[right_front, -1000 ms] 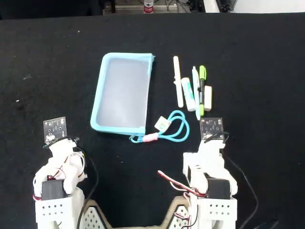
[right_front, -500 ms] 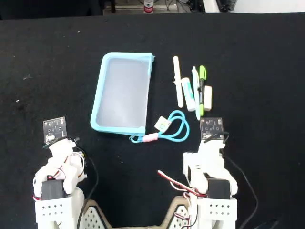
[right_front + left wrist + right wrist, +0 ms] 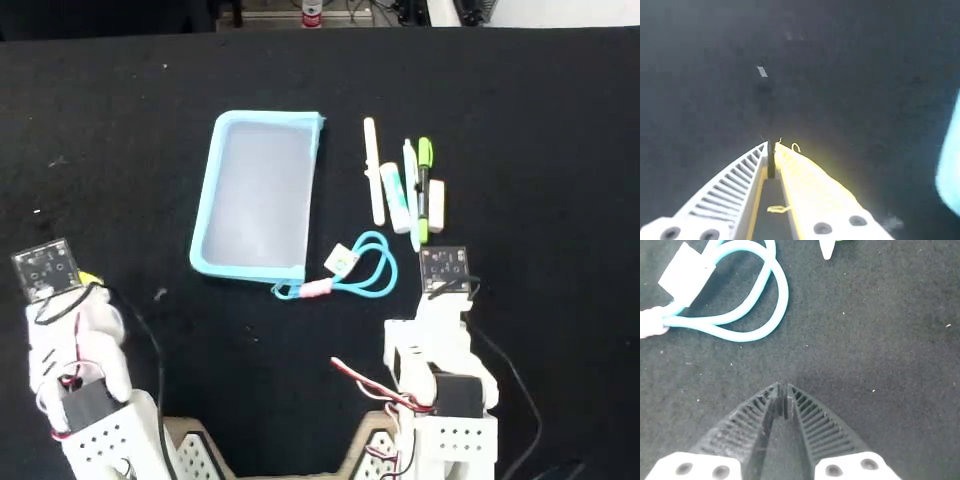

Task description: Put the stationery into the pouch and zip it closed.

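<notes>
A light blue pouch (image 3: 258,195) with a translucent face lies flat on the black table, its blue cord loop (image 3: 366,266) and white tag (image 3: 341,260) trailing off its near corner. Right of it lie a white pen (image 3: 373,170), a glue stick (image 3: 395,197), a second white pen (image 3: 410,185), a green highlighter (image 3: 424,185) and an eraser (image 3: 436,205). My left gripper (image 3: 771,145) is shut on nothing over bare table, the pouch's edge (image 3: 950,165) off to one side. My right gripper (image 3: 784,388) is shut and empty, just short of the cord loop (image 3: 740,305) and tag (image 3: 687,274).
The left arm (image 3: 70,330) stands at the near left edge, the right arm (image 3: 440,340) near the middle front, below the stationery. A small white fleck (image 3: 762,71) lies on the black table ahead of the left gripper. A bottle (image 3: 312,12) stands beyond the far edge.
The left arm has swung leftward, away from the pouch. The right arm, the pouch and the stationery have not moved.
</notes>
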Tool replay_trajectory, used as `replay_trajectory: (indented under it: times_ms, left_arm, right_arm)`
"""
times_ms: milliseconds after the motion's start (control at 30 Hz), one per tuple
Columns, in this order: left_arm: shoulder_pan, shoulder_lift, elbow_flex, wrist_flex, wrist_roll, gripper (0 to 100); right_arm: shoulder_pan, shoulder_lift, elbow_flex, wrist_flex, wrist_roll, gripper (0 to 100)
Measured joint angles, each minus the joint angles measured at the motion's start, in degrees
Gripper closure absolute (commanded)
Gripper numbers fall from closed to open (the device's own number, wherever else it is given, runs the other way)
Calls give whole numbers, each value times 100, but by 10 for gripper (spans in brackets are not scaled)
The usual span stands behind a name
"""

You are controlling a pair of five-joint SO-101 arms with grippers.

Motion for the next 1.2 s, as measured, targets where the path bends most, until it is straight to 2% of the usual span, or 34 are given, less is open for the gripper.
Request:
replay_trajectory:
  times_ms: [67, 133, 367, 533, 633, 867, 1100, 1200]
  left_arm:
    - [-62, 0, 0, -255, -413, 966]
    - [-62, 0, 0, -325, -440, 966]
    - [-62, 0, -176, -360, 308, 966]
    - [475, 0, -905, -237, 440, 966]
    - [1064, 0, -1442, 62, 440, 966]
    - [2207, -9, -1705, 237, 440, 966]
    - [2374, 0, -1442, -229, 475, 966]
    - [2374, 97, -1477, -185, 510, 938]
  right_arm:
    - [0, 0, 0, 0, 0, 987]
    - [-26, 0, 0, 0, 0, 987]
    - [-422, 0, 0, 0, 0, 987]
    - [-756, 0, 0, 0, 0, 987]
    - [-967, 0, 0, -44, 0, 987]
    - [-1046, 0, 0, -1433, 0, 987]
    - [-1046, 0, 0, -2664, -9, 987]
    - [-1046, 0, -53, -2796, 369, 987]
